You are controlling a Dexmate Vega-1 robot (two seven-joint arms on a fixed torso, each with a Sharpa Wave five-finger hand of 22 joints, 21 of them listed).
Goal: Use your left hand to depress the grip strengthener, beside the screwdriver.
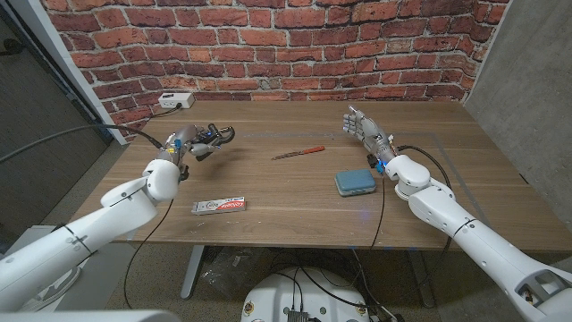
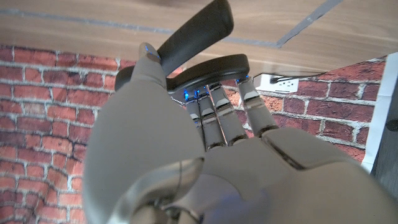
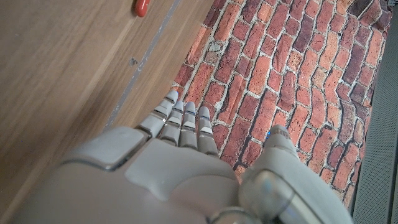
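Wooden table [image 1: 295,192], brick wall behind.

Item 1. Grip strengthener [image 1: 214,136]: black, two handles. Sits at about 10 o'clock on the table, raised in the left hand [image 1: 189,143]. In the left wrist view the grip strengthener [image 2: 199,53] has one handle angled free past the thumb while the fingers [image 2: 217,118] curl over the other handle, so the hand has hold of it. How far the handles are squeezed cannot be told.

Item 2. Screwdriver [image 1: 298,152]: red handle, thin shaft, lying flat near the table's centre toward 12 o'clock, well apart from the grip strengthener, on its 3 o'clock side. Its red handle tip [image 3: 142,7] shows in the right wrist view.

Item 3. Right hand [image 1: 365,130]: at about 2 o'clock, palm upright, fingers straight and together, holding nothing.

Item 4. Blue case [image 1: 357,182]: flat, rounded, at about 4 o'clock, just beside the right wrist.

Item 5. White and red box [image 1: 220,207]: long, flat, at about 7 o'clock; printing too small to read.

Item 6. White power strip [image 1: 176,101]: far left edge, cable attached.
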